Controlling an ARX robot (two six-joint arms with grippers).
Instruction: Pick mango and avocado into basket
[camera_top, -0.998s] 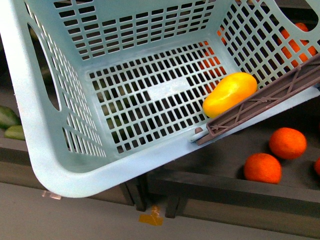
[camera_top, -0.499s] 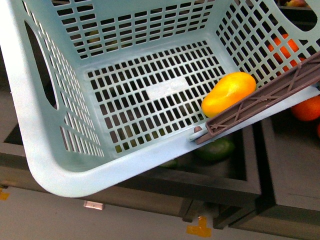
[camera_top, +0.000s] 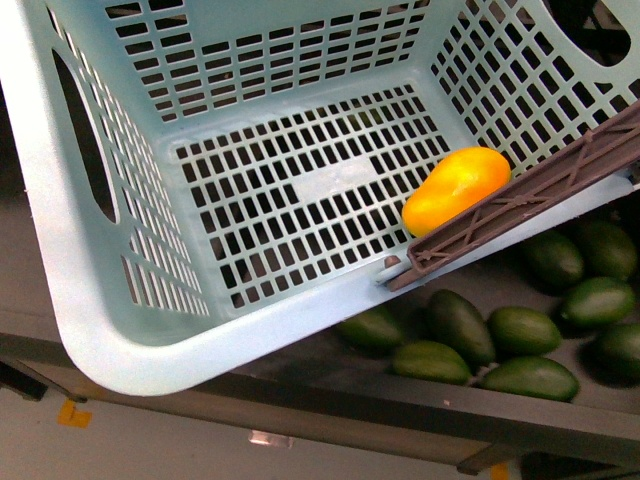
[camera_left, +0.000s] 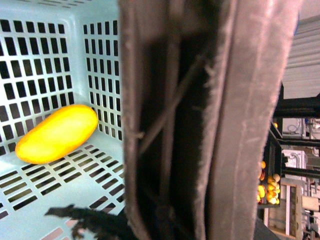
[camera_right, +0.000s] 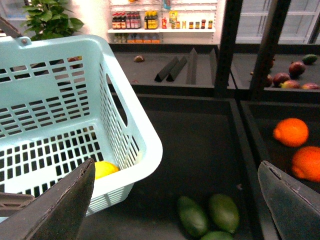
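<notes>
- The mango lies inside the teal basket, by its wall next to the brown handle.
- Dark green avocados sit in the bin beneath.
- Right gripper: jaws wide apart, empty.
- Left jaws: cannot tell; the handle blocks the view.

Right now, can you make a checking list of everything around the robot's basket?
Surface: dark shelf bin below the basket.
Job's things: mango lies inside the basket, beside its brown handle; no avocado in the basket.
Clutter: dark green oval fruits on the shelf; orange fruits in a neighbouring bin.
Grippers: right gripper open and empty; left gripper not seen, the handle fills its wrist view.
Cables: nothing seen.
Surroundings: shop shelves with bottles, a leafy plant.
</notes>
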